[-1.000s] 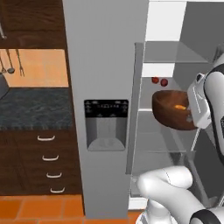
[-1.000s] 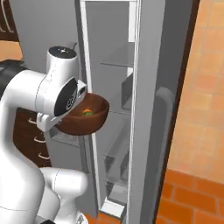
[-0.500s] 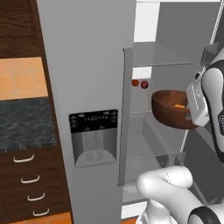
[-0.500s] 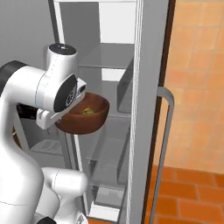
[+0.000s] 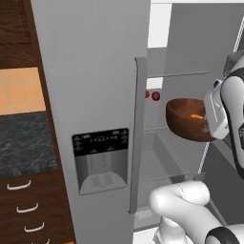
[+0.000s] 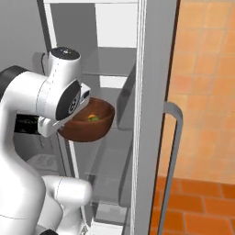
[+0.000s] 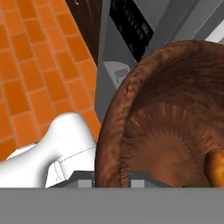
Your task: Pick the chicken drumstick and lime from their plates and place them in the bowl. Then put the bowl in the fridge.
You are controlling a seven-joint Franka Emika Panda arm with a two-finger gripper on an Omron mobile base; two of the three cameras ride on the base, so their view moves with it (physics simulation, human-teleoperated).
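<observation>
My gripper (image 7: 112,178) is shut on the near rim of the dark reddish-brown bowl (image 7: 114,127) and holds it in the air. The bowl (image 5: 186,121) hangs in front of the open compartment of the light-grey fridge (image 5: 95,71), at about shelf height. The orange-brown chicken drumstick (image 6: 91,116) and the green lime (image 6: 96,119) lie inside the bowl (image 6: 89,128). In the hand view the drumstick (image 7: 216,165) shows at the bowl's bottom right. My white hand hides the fingers in both base views. The plates are out of view.
The fridge's left door (image 5: 100,157), with the dark dispenser panel, is closed. The right door (image 6: 153,114) stands open, its long handle (image 6: 172,156) towards me. Two small red things (image 5: 156,96) sit on a shelf inside. Wooden drawers (image 5: 24,209) are at lower left.
The whole picture has shifted: the base has moved, so the open fridge compartment now stands nearer and more squarely ahead. The bowl stays in the shut gripper, in the same place relative to the arm.
</observation>
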